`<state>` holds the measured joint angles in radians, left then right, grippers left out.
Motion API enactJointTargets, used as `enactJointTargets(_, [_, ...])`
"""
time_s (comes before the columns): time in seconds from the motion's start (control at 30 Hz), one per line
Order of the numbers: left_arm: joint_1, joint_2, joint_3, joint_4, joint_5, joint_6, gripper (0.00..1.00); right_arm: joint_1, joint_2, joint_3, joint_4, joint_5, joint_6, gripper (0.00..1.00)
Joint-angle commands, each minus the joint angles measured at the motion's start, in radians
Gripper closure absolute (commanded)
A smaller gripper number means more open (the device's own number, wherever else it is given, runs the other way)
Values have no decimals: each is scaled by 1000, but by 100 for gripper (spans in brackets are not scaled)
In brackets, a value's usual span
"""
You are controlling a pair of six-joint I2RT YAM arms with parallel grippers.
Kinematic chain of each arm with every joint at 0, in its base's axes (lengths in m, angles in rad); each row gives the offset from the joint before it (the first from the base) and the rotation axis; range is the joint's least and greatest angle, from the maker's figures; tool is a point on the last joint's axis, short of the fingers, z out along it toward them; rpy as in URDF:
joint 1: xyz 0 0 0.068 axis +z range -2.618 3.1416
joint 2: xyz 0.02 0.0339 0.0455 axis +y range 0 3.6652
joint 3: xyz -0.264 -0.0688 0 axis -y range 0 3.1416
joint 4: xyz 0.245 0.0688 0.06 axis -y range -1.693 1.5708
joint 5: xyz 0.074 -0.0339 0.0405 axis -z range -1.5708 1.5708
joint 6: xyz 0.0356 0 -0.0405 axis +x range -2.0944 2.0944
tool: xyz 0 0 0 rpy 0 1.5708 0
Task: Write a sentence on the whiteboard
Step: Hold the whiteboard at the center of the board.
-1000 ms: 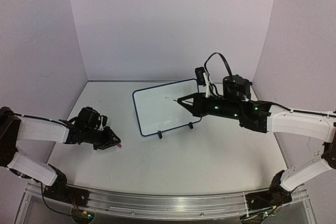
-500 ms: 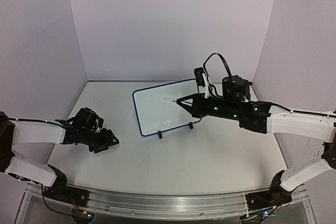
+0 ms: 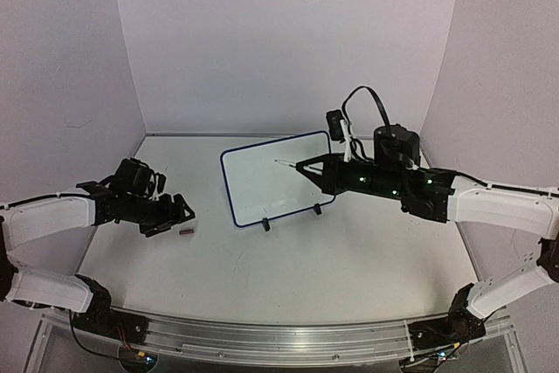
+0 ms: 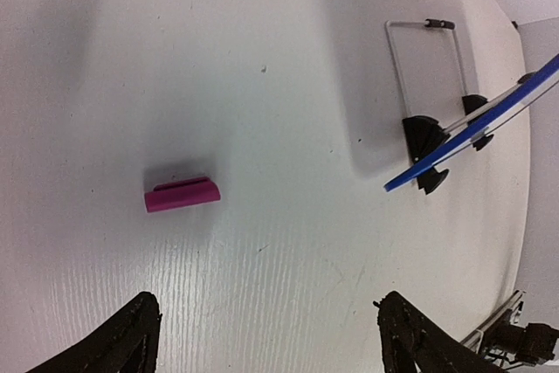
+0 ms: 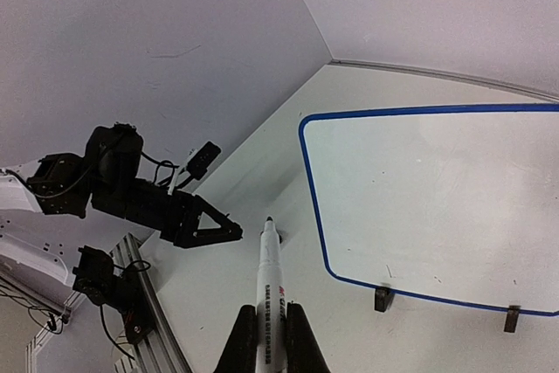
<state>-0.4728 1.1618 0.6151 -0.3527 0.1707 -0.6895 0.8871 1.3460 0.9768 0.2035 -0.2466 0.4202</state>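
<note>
Blue-framed white whiteboard: light, stiff, tippy; press softly. White plastic marker near it clenched in right gripper; left gripper spread, empty.

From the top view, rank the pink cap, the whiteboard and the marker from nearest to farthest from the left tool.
1. Pink cap: on the table, right beside the left tool.
2. Whiteboard: centre, its left edge nearer.
3. Marker: over the board's right half, in the right tool.

Lab booth: plain walls, alu rail
</note>
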Motion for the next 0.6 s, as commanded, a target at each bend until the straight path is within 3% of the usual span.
enactJointTargets(0.0, [85, -28, 102, -55, 97, 96, 13, 5, -60, -15, 31, 21, 12, 100])
enactJointTargets(0.27, [172, 104, 425, -223, 252, 396, 14, -80, -51, -58, 87, -108, 77, 100])
enactJointTargets(0.47, [187, 222, 608, -137, 400, 509, 14, -125, -8, -64, 157, -207, 104, 100])
enactJointTargets(0.57, [188, 296, 653, -106, 442, 584, 8, -133, 26, -53, 186, -244, 114, 100])
